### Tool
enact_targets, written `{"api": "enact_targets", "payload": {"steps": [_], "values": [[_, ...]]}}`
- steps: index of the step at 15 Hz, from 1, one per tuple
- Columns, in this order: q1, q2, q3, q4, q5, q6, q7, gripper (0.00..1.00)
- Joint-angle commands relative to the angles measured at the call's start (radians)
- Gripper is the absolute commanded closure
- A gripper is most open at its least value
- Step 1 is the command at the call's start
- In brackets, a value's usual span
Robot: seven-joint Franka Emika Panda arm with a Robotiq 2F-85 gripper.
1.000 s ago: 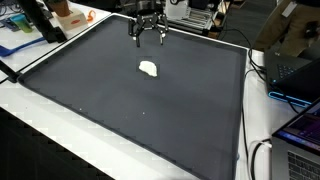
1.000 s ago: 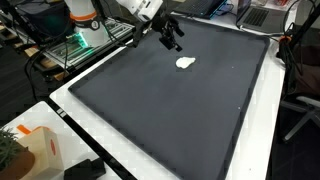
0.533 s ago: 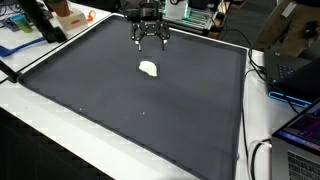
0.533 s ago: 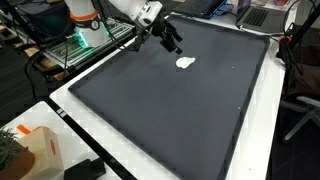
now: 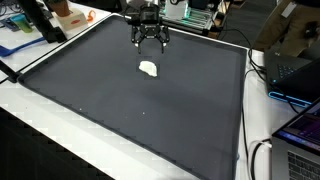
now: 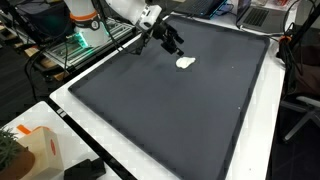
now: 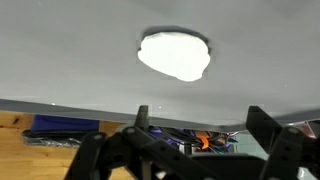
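- A white table (image 5: 40, 130) fills the foreground in both exterior views, and its bare edge runs along the near side (image 6: 120, 150).
- A pale wooden box (image 6: 35, 150) sits on the nearest corner of the table in an exterior view.
- A large dark mat (image 5: 130, 110) covers most of the tabletop, leaving a white border around it. It shows in both exterior views (image 6: 170, 110).
- A small white lump (image 5: 148, 68), soft-looking and irregular, lies on the far half of the mat, apart from the mat's edges. It shows in both exterior views (image 6: 186, 63). In the wrist view it is a bright, overexposed blob (image 7: 174, 55) on the grey surface, ahead of the fingers.
- The black gripper (image 5: 149, 43) hangs above the mat just beyond the lump, near the far edge. Its fingers are spread wide and point downward, with nothing between them.
- In an exterior view the gripper (image 6: 172, 42) is near the lump but not touching it. The wrist view shows its two dark fingers (image 7: 262, 125) set well apart.
- The white robot arm (image 6: 120, 8) reaches in from beyond the far side of the table.
- A pale wooden box (image 5: 68, 15) stands on the surface past the mat's far corner.
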Motion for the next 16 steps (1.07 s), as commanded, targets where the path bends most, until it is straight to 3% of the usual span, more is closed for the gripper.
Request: {"api": "enact_targets", "payload": {"steps": [1, 6, 7, 8, 9, 12, 13, 16], "values": [[-0.016, 0.009, 0.02, 0.018, 0.016, 0.001, -0.036, 0.0], [-0.016, 0.016, 0.039, 0.03, 0.02, 0.03, -0.024, 0.0], [-0.105, 0.004, 0.14, 0.034, 0.04, 0.078, -0.043, 0.0], [-0.104, -0.005, 0.158, 0.032, 0.052, 0.116, -0.037, 0.0], [-0.028, -0.009, 0.103, 0.035, 0.083, 0.155, -0.041, 0.0], [0.007, -0.028, 0.115, 0.058, 0.143, 0.264, -0.045, 0.0], [0.02, -0.041, 0.093, 0.076, 0.088, 0.299, 0.011, 0.0], [0.052, -0.047, 0.08, 0.135, 0.087, 0.392, 0.022, 0.0]]}}
